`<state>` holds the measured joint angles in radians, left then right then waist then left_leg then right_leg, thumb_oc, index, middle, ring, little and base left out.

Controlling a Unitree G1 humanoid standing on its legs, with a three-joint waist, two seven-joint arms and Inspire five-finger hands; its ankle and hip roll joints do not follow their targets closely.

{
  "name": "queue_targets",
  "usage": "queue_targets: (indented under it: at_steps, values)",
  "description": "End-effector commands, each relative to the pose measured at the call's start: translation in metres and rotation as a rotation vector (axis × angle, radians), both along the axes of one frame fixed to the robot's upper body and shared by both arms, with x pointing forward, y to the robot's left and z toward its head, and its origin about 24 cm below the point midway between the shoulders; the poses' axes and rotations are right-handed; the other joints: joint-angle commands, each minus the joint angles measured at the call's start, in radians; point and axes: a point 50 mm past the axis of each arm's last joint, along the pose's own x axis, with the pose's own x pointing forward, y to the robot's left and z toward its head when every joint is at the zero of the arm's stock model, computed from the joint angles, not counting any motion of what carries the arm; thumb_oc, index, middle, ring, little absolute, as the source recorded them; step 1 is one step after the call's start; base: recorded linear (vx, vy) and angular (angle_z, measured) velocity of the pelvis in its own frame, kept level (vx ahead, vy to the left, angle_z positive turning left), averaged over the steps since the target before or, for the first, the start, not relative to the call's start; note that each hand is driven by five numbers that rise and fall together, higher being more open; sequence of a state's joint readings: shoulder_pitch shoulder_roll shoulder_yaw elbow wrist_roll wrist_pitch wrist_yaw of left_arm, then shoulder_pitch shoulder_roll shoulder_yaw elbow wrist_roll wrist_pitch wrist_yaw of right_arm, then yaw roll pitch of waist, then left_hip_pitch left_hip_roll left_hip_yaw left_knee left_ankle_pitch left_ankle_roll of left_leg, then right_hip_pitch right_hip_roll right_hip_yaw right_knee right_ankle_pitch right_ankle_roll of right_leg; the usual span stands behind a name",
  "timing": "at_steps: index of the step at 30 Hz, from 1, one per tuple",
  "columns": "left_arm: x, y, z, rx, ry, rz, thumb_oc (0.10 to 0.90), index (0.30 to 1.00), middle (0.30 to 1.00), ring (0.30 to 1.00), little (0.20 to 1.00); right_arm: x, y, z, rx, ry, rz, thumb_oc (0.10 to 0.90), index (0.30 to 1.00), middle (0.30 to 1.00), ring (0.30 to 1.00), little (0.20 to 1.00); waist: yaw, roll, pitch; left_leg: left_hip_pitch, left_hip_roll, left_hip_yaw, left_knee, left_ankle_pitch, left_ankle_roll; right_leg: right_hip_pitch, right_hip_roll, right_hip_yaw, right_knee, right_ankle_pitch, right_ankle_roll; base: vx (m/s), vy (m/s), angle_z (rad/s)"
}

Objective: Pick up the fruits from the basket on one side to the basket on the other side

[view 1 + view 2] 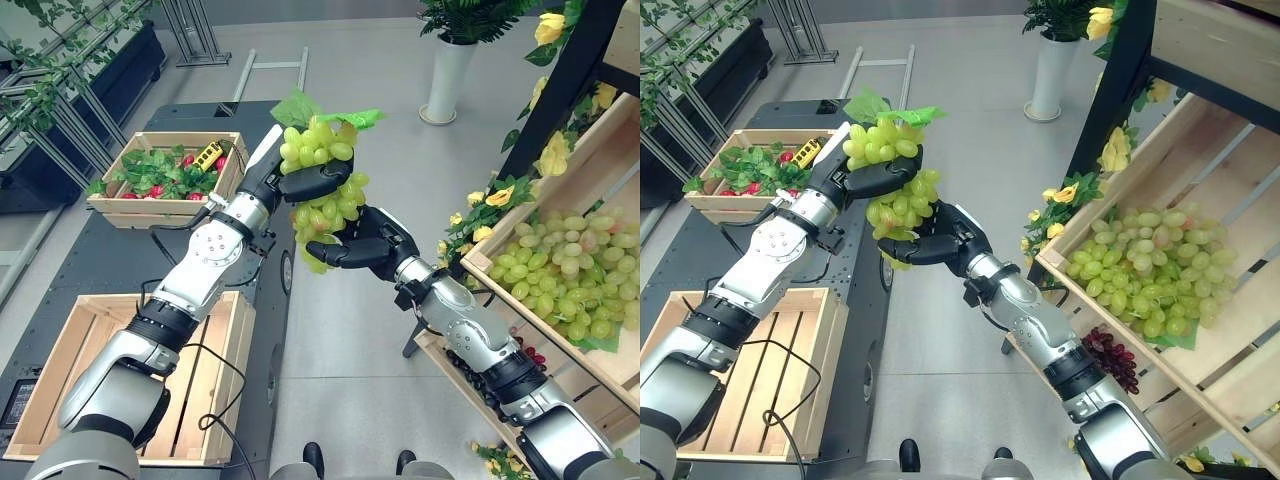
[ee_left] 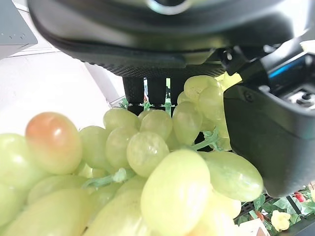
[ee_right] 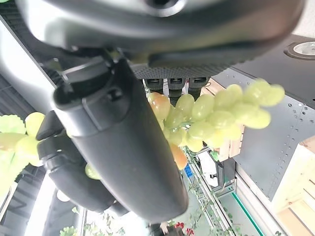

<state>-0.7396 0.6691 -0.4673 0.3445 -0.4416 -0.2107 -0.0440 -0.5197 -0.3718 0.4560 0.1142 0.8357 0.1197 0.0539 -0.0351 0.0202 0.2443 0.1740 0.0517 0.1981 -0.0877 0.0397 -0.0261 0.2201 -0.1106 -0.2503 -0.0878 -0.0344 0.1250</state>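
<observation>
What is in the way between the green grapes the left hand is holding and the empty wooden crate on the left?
Nothing visible. The green grape bunch hangs between the left hand and right hand; open air lies between it and the empty wooden crate.

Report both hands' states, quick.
Left hand: shut on the grape bunch.
Right hand: open at the same grape bunch, lower down.

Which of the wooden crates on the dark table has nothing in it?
The near crate, under the left forearm: bare slats inside. The far crate holds green leaves and red fruit. The left hand grips grapes over the floor.
</observation>
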Motion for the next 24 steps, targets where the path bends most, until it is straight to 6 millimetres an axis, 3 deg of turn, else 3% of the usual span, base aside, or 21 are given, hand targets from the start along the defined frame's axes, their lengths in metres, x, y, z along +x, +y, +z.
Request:
queue_targets:
  at_steps: [1,14,24]
  values:
    - [0.015,-0.021,0.057,-0.053,-0.166,-0.044,0.4,0.3,0.3,0.3,0.3,0.007,0.032,0.043,0.168,-0.119,0.062,0.8,0.9,0.9,0.9,0.9,0.017,0.012,-0.196,-0.012,-0.025,-0.032,0.0,-0.097,-0.008,-0.044,0.021,-0.023,0.001,-0.002,-0.051,0.0,0.0,0.0]
    - [0.016,-0.04,0.038,-0.165,-0.041,-0.145,0.4,0.3,0.3,0.3,0.3,0.015,0.038,0.061,0.205,-0.165,-0.033,0.8,0.9,0.9,0.9,0.9,0.024,-0.002,-0.198,-0.008,-0.022,-0.032,0.0,-0.099,-0.002,-0.045,0.021,-0.011,0.001,0.002,-0.051,0.0,0.0,0.0]
    - [0.011,-0.054,0.03,-0.315,0.018,-0.243,0.4,0.3,0.3,0.3,0.3,0.021,0.045,0.061,0.237,-0.151,-0.053,0.8,0.9,0.9,0.9,0.9,0.031,-0.009,-0.2,-0.004,-0.017,-0.032,0.0,-0.1,0.0,-0.043,0.024,-0.004,0.001,0.003,-0.056,0.01,0.005,-0.02]
